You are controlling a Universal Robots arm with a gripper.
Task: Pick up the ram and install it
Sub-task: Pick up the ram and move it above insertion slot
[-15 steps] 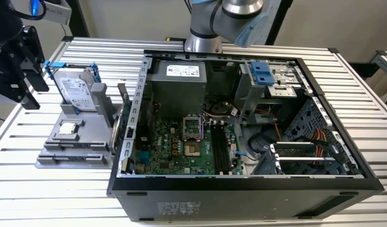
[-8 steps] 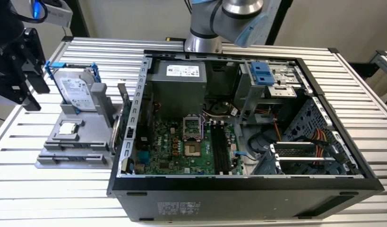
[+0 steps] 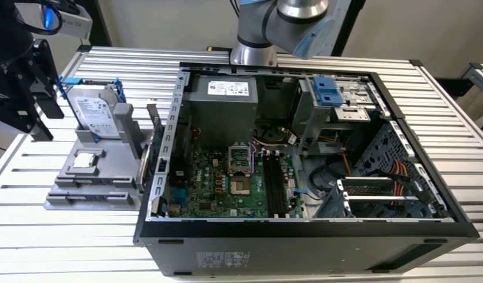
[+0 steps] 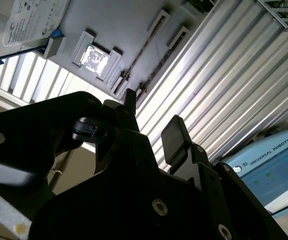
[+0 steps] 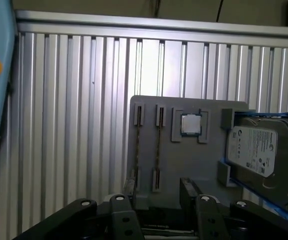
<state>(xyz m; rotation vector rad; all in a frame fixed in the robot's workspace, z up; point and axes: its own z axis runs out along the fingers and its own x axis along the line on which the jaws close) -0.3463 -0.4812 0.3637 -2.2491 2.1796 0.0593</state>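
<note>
1. The robot arm's gripper (image 5: pixel 159 189) hangs released over a grey parts holder (image 3: pixel 107 177). In the second wrist view its black fingers (image 4: pixel 175 136) are spread with nothing between them.
2. In the exterior view the holder sits on the slatted metal table (image 3: pixel 68 236), at nine o'clock from the open computer case (image 3: pixel 304 233).
3. The ram (image 5: pixel 158 145) waits in the holder. Two thin sticks stand on edge in parallel slots, side by side and close together. Which of the two is meant cannot be told.
4. A square processor chip (image 5: pixel 190 124) lies just beside the sticks. The boxy hard drive (image 5: pixel 259 152) stands past the chip, on the side away from them.
5. The gripper is near the sticks but apart from them, and the ram is untouched.
6. Inside the case, long black memory slots (image 3: pixel 274 186) run at six o'clock from the power supply (image 3: pixel 222 109).
7. A stick of this kind is judged light and stiff, but thin and easily harmed. The chips on its faces and the contacts along its seated edge should not be pinched or scraped.
8. The likeliest hold is across the two flat faces at mid-length, near the free upper edge. The smooth faces call for a square, even squeeze, and the neighbouring stick leaves little room for a finger.
</note>
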